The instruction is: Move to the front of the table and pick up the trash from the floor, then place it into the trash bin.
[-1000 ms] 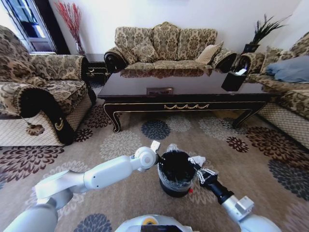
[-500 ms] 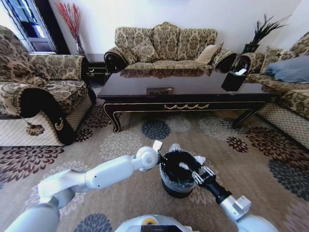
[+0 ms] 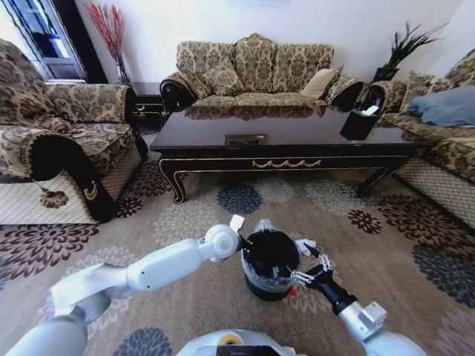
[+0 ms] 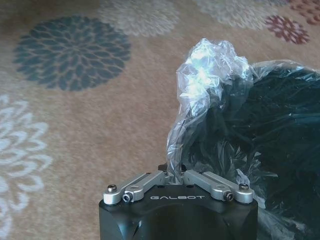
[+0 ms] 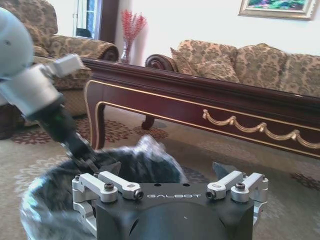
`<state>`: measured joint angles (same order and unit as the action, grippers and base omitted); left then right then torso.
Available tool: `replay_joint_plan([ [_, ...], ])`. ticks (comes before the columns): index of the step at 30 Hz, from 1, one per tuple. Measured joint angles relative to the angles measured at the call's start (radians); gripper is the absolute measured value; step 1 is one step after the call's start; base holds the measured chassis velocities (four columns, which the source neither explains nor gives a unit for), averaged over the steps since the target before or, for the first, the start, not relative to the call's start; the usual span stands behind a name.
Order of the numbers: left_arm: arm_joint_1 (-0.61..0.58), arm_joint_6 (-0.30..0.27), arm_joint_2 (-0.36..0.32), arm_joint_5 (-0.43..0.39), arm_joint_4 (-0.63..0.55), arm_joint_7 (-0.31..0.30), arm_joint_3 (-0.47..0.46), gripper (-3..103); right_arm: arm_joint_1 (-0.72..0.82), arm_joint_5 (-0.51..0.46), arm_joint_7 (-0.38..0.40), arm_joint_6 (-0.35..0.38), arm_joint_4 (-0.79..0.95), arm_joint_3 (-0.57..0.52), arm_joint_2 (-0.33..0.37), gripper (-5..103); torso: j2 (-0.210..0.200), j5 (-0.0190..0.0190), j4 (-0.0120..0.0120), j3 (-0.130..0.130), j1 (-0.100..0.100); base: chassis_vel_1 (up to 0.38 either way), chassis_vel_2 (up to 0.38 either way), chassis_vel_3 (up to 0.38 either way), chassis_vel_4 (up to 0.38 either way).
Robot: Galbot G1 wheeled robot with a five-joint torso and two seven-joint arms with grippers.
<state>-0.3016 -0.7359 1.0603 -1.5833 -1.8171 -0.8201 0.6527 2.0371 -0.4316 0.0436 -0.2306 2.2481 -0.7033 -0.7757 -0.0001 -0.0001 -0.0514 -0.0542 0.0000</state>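
Observation:
The black round trash bin (image 3: 270, 265) stands on the patterned floor (image 3: 200, 222) in front of the dark table (image 3: 282, 133). My left gripper (image 3: 241, 248) is at the bin's left rim, shut on the clear liner (image 4: 210, 70), which it pinches at the jaws (image 4: 175, 172). My right gripper (image 3: 308, 270) hangs just right of the rim, open and holding nothing (image 5: 172, 180). A white scrap of trash (image 3: 304, 244) lies on the carpet behind the bin's right side. A small red cap (image 3: 293, 291) shows at the bin's base. The bin's inside looks dark.
An armchair (image 3: 67, 148) stands at the left, a sofa (image 3: 256, 70) behind the table and another sofa (image 3: 445, 126) at the right. A black holder with white paper (image 3: 358, 122) sits on the table's right end. Open carpet lies between table and bin.
Half a second ago my right gripper reached over the bin with a white piece showing inside; it has now drawn back to the right of the rim. The left gripper stays on the liner.

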Motion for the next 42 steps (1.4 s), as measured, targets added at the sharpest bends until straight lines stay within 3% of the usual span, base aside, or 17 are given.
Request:
replay_joint_plan([
  [2, -0.003, 0.0, -0.027, 0.005, -0.006, 0.006, -0.06, 0, -0.021, -0.055, 0.008, 0.001, -0.031, -0.013, 0.006, 100, 0.0, 0.0, -0.0002, 0.0, 0.0, 0.0, 0.0, 0.0, 0.0],
  [8, -0.016, 0.001, -0.091, 0.007, -0.014, 0.034, -0.123, 0, -0.045, -0.123, 0.013, 0.004, -0.091, -0.02, 0.016, 100, 0.0, 0.0, -0.0001, 0.0, 0.0, 0.0, 0.0, 0.0, 0.0],
  [18, -0.135, 0.0, -0.185, 0.044, -0.025, 0.071, -0.223, 0, -0.12, -0.139, -0.011, -0.022, -0.318, 0.013, 0.029, 100, 0.0, 0.0, 0.0001, 0.0, 0.0, 0.0, 0.0, 0.0, 0.0],
  [30, -0.162, 0.0, -0.255, 0.049, -0.036, 0.096, -0.27, 0, -0.301, -0.167, -0.062, -0.055, -0.67, 0.136, 0.013, 100, 0.0, 0.0004, -0.0004, 0.0, 0.0, 0.0, 0.0, 0.0, 0.0],
  [34, -0.192, 0.0, -0.265, 0.05, -0.04, 0.103, -0.284, 0, -0.416, -0.232, -0.052, -0.014, -0.766, 0.204, -0.02, 100, 0.0, 0.0002, 0.0, 0.0, 0.0, 0.0, 0.0, 0.0, 0.0],
  [42, -0.209, 0.0, -0.282, 0.048, -0.063, 0.105, -0.292, 0, -0.554, -0.256, -0.073, -0.005, -0.92, 0.279, -0.038, 100, 0.0, 0.0001, 0.0001, 0.0, 0.0, 0.0, 0.0, 0.0, 0.0],
])
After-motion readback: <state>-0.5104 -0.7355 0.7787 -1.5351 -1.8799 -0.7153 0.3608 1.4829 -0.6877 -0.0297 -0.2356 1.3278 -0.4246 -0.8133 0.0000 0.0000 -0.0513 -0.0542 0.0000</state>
